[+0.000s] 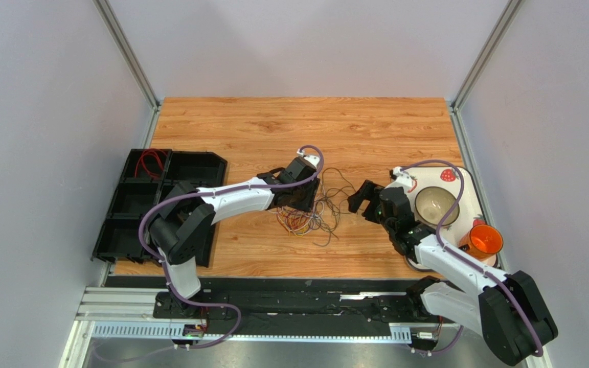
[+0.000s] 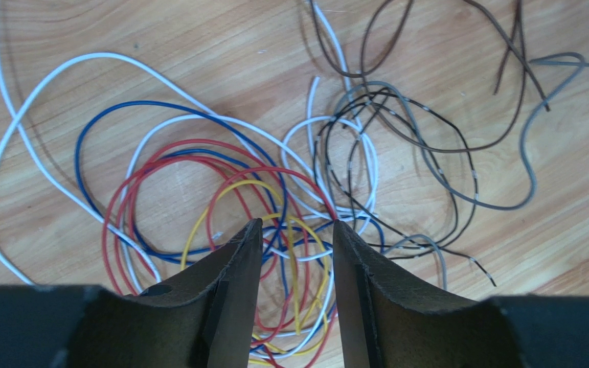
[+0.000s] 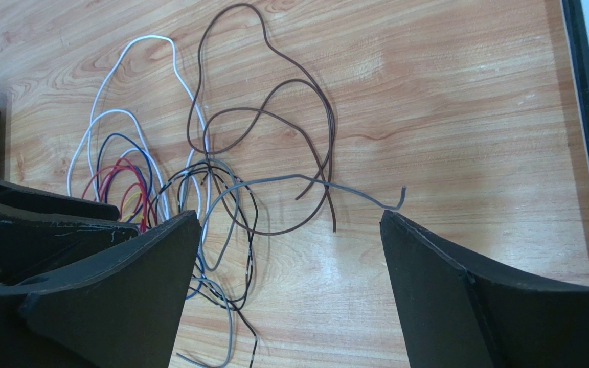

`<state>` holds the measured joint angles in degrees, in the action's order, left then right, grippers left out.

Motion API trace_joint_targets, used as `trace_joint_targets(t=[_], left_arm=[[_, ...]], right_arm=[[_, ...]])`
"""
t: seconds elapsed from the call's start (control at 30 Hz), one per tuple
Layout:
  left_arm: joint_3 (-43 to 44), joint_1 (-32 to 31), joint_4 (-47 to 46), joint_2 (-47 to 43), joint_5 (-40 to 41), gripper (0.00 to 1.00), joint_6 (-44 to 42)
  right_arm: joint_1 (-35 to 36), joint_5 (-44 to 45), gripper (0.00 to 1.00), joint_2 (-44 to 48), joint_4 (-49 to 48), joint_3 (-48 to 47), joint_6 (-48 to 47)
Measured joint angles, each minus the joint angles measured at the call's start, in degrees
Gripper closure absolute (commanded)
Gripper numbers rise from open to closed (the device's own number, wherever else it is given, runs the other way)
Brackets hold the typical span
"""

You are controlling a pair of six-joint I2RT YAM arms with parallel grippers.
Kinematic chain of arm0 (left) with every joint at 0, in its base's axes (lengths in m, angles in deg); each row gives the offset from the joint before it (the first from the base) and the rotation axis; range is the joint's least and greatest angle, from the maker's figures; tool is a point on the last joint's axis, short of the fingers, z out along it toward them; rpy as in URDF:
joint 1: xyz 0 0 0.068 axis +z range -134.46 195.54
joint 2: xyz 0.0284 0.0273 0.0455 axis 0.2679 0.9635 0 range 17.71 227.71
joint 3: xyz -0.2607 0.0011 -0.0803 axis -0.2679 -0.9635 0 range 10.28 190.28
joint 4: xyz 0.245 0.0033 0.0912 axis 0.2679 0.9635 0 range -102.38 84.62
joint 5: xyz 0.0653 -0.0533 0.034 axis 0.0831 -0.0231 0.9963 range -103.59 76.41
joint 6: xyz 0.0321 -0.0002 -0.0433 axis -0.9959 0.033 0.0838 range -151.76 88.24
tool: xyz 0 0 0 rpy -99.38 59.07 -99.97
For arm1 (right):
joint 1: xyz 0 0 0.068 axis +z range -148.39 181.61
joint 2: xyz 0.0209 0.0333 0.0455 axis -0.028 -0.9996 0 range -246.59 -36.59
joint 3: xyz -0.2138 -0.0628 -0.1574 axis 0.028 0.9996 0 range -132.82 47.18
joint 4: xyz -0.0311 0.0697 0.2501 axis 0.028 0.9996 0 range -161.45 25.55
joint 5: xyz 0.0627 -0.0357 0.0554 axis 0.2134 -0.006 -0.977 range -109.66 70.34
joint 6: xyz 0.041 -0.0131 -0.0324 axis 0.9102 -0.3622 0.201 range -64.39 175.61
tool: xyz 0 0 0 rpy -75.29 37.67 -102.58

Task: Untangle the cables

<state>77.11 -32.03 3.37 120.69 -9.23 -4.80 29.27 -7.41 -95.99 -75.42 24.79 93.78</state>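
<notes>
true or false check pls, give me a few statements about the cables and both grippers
1. The right gripper has its jaws wide open. True.
2. The left gripper has only a brown cable between its jaws. False: red, yellow and blue loops lie between them.
3. The cables are piled in the bowl. False: they lie on the wooden table, between the two grippers.
4. A red cable sits in one compartment of the black tray. True.
</notes>
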Motion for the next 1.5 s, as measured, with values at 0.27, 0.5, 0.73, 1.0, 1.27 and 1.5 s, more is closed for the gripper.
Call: trace_joint_targets(t=[0.27,0.5,0.73,1.0,1.27,1.5], left_arm=[[0.0,-2.1,-1.0,0.1,0.5,0.50,-0.1],[6.3,-4.3,2.8,6.2,5.6,0.55,0.0],[8.8,-4.5,6.4,8.9,8.9,1.00,1.5],[8.9,-4.5,10.2,6.5,12.1,1.00,2.6],[18.3,-4.5,21.1,-10.9,15.7,1.00,0.0],[26.4,-4.5,23.5,-21.4,19.6,0.76,-3.4]], right_arm=[[0.0,-0.9,0.09,-1.4,-0.1,0.0,0.0],[0.0,-1.3,0.09,-1.4,-0.2,0.0,0.0],[0.0,-1.5,0.09,-1.4,-0.2,0.0,-0.1],[0.0,-1.9,0.09,-1.6,-0.2,0.0,-0.1],[0.0,-1.9,0.09,-2.1,-0.2,-0.1,-0.3],[0.0,-1.9,0.09,-2.1,-0.2,-0.1,-0.3]])
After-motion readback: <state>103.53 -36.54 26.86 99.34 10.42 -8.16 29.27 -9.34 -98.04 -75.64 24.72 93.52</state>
